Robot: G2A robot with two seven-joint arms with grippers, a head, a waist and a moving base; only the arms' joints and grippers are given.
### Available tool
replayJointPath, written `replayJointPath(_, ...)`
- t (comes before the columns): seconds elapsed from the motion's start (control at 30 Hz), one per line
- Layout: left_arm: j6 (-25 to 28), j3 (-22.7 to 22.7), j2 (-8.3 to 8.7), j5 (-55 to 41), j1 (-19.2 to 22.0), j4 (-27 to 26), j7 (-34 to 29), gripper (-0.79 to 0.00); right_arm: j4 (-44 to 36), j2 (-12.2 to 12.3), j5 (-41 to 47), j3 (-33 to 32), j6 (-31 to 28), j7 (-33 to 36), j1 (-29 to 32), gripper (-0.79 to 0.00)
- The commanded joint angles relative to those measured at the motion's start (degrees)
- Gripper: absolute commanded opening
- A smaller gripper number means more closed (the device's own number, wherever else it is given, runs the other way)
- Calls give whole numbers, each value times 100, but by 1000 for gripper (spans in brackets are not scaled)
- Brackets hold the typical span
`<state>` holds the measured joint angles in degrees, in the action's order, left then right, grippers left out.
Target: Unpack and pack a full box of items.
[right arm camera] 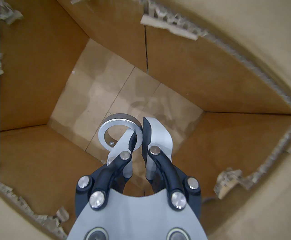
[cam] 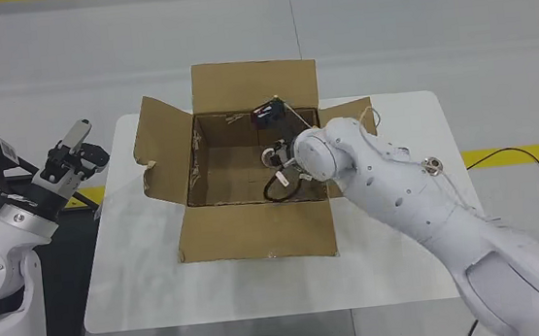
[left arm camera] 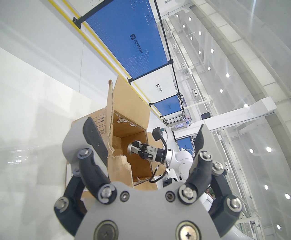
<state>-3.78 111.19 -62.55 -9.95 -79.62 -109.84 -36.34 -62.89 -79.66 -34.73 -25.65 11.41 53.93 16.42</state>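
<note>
Inside box [right arm camera: 34, 68], right hand [right arm camera: 139, 134] pinches metal ring [right arm camera: 101, 136] (left hand [left arm camera: 145, 136] spread wide, empty).

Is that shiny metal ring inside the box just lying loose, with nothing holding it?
No, the right gripper is clamped on the rim of the metal ring inside the cardboard box.

Plain brown cardboard on the box [cam: 256, 230], paler tan on its inside floor, no pattern. Shiny silver on the ring [right arm camera: 101, 136]. Pale grey metal with black links and pads on the right pincer [right arm camera: 139, 128], same for the left pincer [left arm camera: 145, 127]. White counter [cam: 405, 252], yellow floor stripe [cam: 512, 154].
</note>
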Motion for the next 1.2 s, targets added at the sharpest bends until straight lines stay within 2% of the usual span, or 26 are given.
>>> replayJointPath(0.0,0,0,0,0,0,0,0,0,381,-184,-22,186,-63,-28,-76,-785)
replayJointPath(0.13,0,0,0,0,0,0,0,0,927,-489,-76,428,-214,-50,-192,-785)
replayJointPath(0.2,0,0,0,0,0,0,0,0,1137,-612,-70,480,-296,-70,-236,-714)
replayJointPath(0.33,0,0,0,0,0,0,0,0,1470,-801,-77,517,-438,-89,-318,-622)
replayJointPath(0.53,0,0,0,0,0,0,0,0,1743,-990,-236,547,-556,-91,-376,-591)
replayJointPath(0.7,0,0,0,0,0,0,0,0,1779,-1053,-399,482,-642,-23,-453,-566)
replayJointPath(0.8,0,0,0,0,0,0,0,0,1624,-1014,-405,335,-797,94,-510,-526)
replayJointPath(0.87,0,0,0,0,0,0,0,0,1445,-941,-383,195,-983,302,-544,-443)
replayJointPath(0.9,0,0,0,0,0,0,0,0,1326,-891,-389,111,-1048,390,-551,-428)
replayJointPath(1.03,0,0,0,0,0,0,0,0,680,-612,-314,-356,-1320,823,-436,-409)
replayJointPath(1.17,0,0,0,0,0,0,0,0,-280,-224,-288,-1047,-1532,1329,-82,-397)
